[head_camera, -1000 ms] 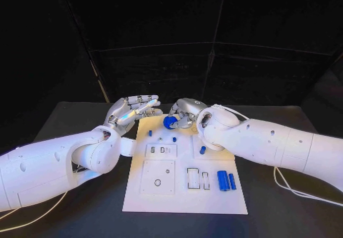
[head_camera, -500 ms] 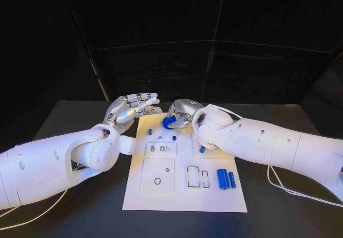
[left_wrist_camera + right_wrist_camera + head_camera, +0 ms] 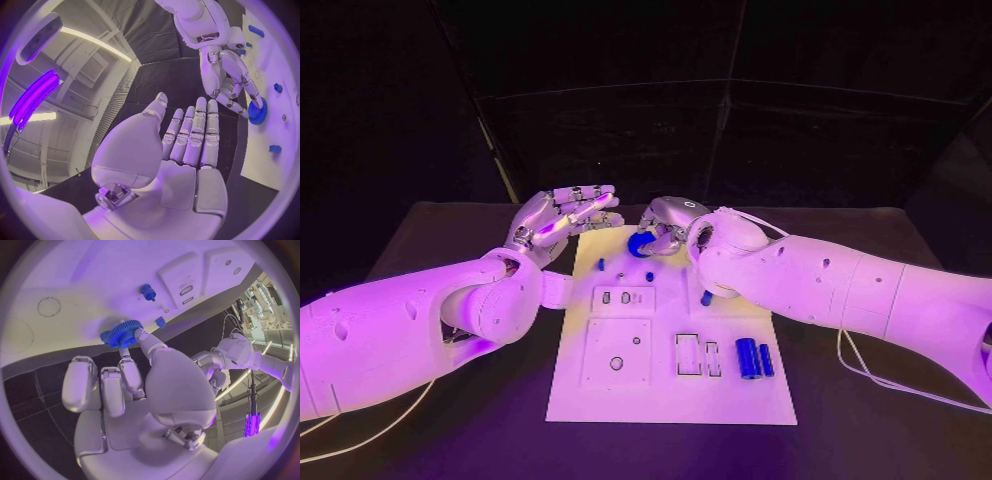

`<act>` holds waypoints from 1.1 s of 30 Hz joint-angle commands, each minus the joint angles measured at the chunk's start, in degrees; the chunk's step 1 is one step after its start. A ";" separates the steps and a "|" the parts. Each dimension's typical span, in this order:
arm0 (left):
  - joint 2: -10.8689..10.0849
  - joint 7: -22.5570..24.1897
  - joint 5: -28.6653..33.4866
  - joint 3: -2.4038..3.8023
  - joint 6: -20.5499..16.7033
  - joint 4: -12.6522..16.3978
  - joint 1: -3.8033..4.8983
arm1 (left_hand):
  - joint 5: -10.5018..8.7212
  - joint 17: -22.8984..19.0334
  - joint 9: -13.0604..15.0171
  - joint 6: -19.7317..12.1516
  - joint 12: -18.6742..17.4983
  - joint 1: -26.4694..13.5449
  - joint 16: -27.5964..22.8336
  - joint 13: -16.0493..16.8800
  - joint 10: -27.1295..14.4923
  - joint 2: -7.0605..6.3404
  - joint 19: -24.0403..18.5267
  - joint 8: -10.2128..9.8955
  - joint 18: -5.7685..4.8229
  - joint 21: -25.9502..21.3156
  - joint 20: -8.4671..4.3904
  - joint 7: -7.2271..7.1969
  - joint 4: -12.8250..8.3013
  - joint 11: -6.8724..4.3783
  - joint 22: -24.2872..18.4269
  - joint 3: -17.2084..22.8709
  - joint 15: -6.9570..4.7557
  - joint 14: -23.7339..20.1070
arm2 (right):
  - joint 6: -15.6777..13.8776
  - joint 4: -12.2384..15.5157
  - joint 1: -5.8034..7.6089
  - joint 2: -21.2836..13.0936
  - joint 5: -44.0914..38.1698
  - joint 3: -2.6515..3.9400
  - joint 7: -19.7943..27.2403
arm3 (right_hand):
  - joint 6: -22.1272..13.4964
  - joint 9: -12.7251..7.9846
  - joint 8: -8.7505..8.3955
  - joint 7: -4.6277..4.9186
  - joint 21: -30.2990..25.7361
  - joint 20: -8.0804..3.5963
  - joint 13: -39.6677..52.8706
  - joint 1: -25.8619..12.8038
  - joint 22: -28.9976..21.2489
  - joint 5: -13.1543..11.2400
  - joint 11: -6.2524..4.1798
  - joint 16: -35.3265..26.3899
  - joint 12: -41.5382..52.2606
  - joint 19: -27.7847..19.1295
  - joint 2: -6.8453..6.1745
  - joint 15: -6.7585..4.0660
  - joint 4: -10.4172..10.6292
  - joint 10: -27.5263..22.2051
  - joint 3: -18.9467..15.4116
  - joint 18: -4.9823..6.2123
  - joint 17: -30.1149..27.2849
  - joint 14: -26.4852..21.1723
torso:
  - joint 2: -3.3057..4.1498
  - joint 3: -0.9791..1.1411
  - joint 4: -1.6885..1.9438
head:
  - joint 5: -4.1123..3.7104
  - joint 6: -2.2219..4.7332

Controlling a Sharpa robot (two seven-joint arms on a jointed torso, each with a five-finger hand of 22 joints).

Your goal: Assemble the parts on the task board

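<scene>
Right robot hand [image 3: 669,222] over the far end of the white task board [image 3: 733,400], fingertips pinching a small blue gear [image 3: 642,244] by its toothed rim. Gear low at the board's far edge; in the right wrist view [image 3: 121,333] apparently touching the board surface, though contact not sure. Rest of that robot hand's fingers curled in behind the gear.

Left robot hand [image 3: 560,220] just beside the right one, across the gear from it, off the board's far left corner above the black bench [image 3: 444,440]. Released: palm flat, fingers straight and side by side, holding nothing, as seen in the left wrist view [image 3: 181,150]. Apart from the gear, near it.

Just on the near side of the gear: two small blue pegs [image 3: 602,265] standing in the board, close enough to crowd the fingertips. Another small blue piece [image 3: 708,298] partly hidden beneath the right forearm. Farther toward the robot: a raised block with slots [image 3: 625,298], a square plate with a ring-shaped hole [image 3: 617,355], and two blue cylinders [image 3: 749,358] lying side by side next to rectangular recesses [image 3: 689,355], well apart from both robot hands. White cable [image 3: 870,375] trailing from the right arm across the bench.
</scene>
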 commanded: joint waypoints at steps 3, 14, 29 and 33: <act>-0.02 0.59 0.19 0.02 0.20 0.01 0.09 | 0.03 0.02 -0.02 0.34 -0.22 0.07 -0.20 -0.01 0.35 0.63 0.04 -0.28 0.19 -0.33 0.47 2.22 -0.28 0.19 -0.08 0.04 0.24 0.06 | 2.08 0.11 -0.21 -0.17 -0.76 -0.19 -0.73 | -0.20 2.13 -1.11 0.04 -0.01 0.53 -0.56 -1.59 -0.19 1.61 0.51 0.29 -0.75 -0.13 -1.30 0.80 0.17 -0.79 -0.31 -0.80 8.11 4.48 | 0.01 -0.03 0.01 | -0.04 -0.13; -0.05 0.55 0.20 0.02 0.20 0.01 0.09 | 0.03 0.02 -0.02 0.34 -0.22 0.07 -0.20 -0.01 0.35 0.63 0.04 -0.28 0.19 -0.33 0.47 2.22 -0.28 0.19 -0.08 0.04 0.24 0.06 | 2.88 0.99 -0.29 -0.87 -0.76 -0.23 -0.78 | -1.05 2.23 -2.05 0.22 -0.17 0.84 -0.94 -3.27 -0.48 2.09 0.76 0.29 -1.19 -0.23 -2.71 1.05 0.81 -1.10 -1.84 -0.73 8.15 4.47 | 0.02 -0.01 0.00 | 0.02 -0.24; 0.00 0.20 0.20 0.02 0.72 -0.18 0.09 | 0.02 0.02 -0.03 0.35 -0.28 0.09 -0.28 -0.01 0.36 0.63 0.04 -0.33 0.19 -0.36 0.48 2.21 -0.37 0.19 -0.10 0.02 0.26 0.03 | 0.55 0.89 -0.36 -0.90 -0.01 -0.24 -0.25 | -6.35 2.11 -5.23 1.37 -0.79 1.52 -2.60 -3.30 -1.51 1.30 1.78 -0.04 -2.86 -0.65 -3.29 1.86 1.50 -2.64 -4.22 -0.58 7.67 4.31 | 0.02 -0.02 0.03 | -0.18 -0.18; 0.01 0.17 0.20 0.02 0.71 -0.20 0.09 | 0.02 0.02 -0.03 0.35 -0.28 0.09 -0.28 -0.01 0.36 0.63 0.04 -0.33 0.19 -0.36 0.48 2.21 -0.37 0.19 -0.10 0.02 0.26 0.03 | 1.38 0.79 -0.37 -0.92 0.54 -0.25 -0.33 | -6.10 2.33 -5.17 1.49 -0.79 1.75 -2.54 -4.93 -1.48 1.48 1.96 -0.03 -2.79 -0.64 -3.25 2.06 3.05 -2.60 -5.86 -0.57 7.71 4.32 | 0.05 -0.02 -0.01 | -0.15 -0.23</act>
